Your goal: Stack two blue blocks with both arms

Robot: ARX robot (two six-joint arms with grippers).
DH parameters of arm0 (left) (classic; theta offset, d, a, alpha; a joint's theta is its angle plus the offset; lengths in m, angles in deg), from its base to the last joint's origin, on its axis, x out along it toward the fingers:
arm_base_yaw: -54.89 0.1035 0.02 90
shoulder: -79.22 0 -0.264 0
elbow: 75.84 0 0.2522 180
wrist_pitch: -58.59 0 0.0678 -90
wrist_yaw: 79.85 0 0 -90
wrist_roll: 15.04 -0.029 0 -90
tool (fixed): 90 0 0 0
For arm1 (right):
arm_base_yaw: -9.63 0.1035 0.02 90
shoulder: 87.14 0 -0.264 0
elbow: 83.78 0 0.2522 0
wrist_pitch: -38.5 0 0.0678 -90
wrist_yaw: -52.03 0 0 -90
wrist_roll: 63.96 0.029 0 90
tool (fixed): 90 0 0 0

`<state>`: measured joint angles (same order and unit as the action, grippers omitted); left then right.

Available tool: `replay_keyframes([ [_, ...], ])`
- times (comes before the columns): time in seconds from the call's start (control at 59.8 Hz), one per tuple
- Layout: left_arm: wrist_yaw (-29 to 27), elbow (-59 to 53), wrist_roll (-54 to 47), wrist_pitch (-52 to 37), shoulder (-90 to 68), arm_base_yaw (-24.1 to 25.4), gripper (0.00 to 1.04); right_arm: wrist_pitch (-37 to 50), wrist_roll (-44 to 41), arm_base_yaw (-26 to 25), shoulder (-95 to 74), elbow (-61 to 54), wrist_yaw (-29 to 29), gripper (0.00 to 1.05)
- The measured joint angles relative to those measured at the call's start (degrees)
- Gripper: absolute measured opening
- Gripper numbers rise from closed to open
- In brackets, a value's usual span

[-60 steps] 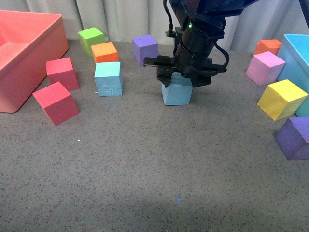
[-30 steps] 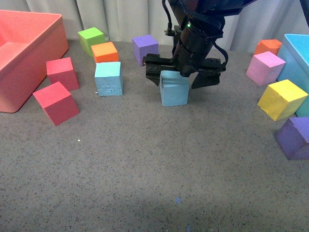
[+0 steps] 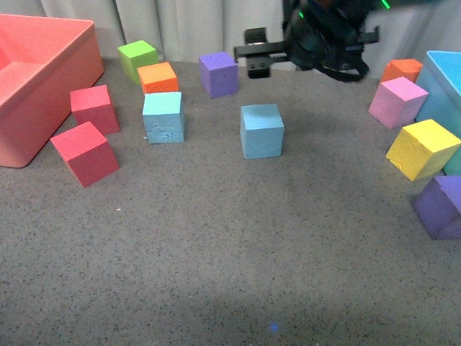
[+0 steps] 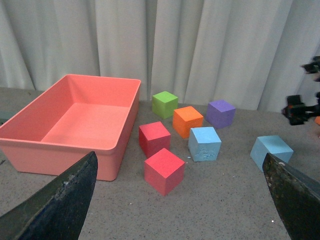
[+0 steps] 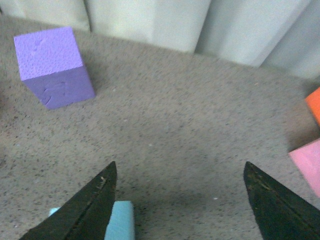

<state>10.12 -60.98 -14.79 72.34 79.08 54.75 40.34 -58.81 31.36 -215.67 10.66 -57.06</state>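
- Plainly saw no stack yet on the grainy grey counter [image 3: 216, 288]; judged the task barely begun, with grasp, lift and placing all left.
- Noted right gripper [image 5: 180, 200] spread wide and empty, raised behind the smooth blue block [image 3: 261, 130]; left gripper [image 4: 180, 200] likewise spread, holding nothing.
- Found the scuffed blue block [image 3: 163, 117] just beside the orange cube [image 3: 157, 77], well apart from its twin; both matte, square-edged foam.
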Motion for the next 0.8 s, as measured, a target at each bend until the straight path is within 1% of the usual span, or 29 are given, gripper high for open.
replay_keyframes([
  [0.017,0.0,0.0,0.0,0.0,0.0,0.0,0.98,9.4,-1.3,-0.7,1.9,-6.4,0.2,0.67],
  [0.084,-0.1,0.0,0.0,0.0,0.0,0.0,0.98,33.4,-3.3,-3.0,7.1,-20.8,1.6,0.52],
  [0.1,-0.1,0.0,0.0,0.0,0.0,0.0,0.98,41.3,-3.8,-3.9,9.4,-25.3,2.2,0.47],
  [0.134,0.0,0.0,0.0,0.0,0.0,0.0,0.98,46.2,-4.0,-4.7,12.0,-28.9,2.7,0.42],
  [0.201,0.0,0.0,0.0,0.0,0.0,0.0,0.98,51.3,-4.5,-6.4,17.2,-34.8,3.4,0.31],
  [0.351,0.0,0.0,0.0,0.0,0.0,0.0,0.98,54.3,-4.9,-9.2,24.9,-46.2,6.1,0.06],
  [0.368,0.0,0.0,0.0,0.0,0.0,0.0,0.98,54.4,-5.0,-9.5,26.0,-48.3,6.8,0.01],
  [0.485,0.0,0.0,0.0,0.0,0.0,0.0,0.98,52.2,-5.2,-11.6,35.4,-56.8,9.5,0.01],
  [0.502,0.0,0.0,0.0,0.0,0.0,0.0,0.98,47.8,-5.2,-16.3,54.4,-70.9,13.9,0.01],
  [0.519,0.0,0.0,0.0,0.0,0.0,0.0,0.98,47.4,-5.2,-16.5,55.3,-71.4,14.1,0.01],
  [0.535,0.0,0.0,0.0,0.0,0.0,0.0,0.98,42.5,-5.2,-19.9,63.7,-75.1,18.2,0.01],
  [0.602,0.0,0.0,0.0,0.0,0.0,0.0,0.98,40.2,-5.2,-21.4,67.2,-76.2,18.6,0.01],
  [0.803,0.0,0.0,0.0,0.0,0.0,0.0,0.98,33.6,-5.2,-21.6,76.0,-78.4,19.0,0.01],
])
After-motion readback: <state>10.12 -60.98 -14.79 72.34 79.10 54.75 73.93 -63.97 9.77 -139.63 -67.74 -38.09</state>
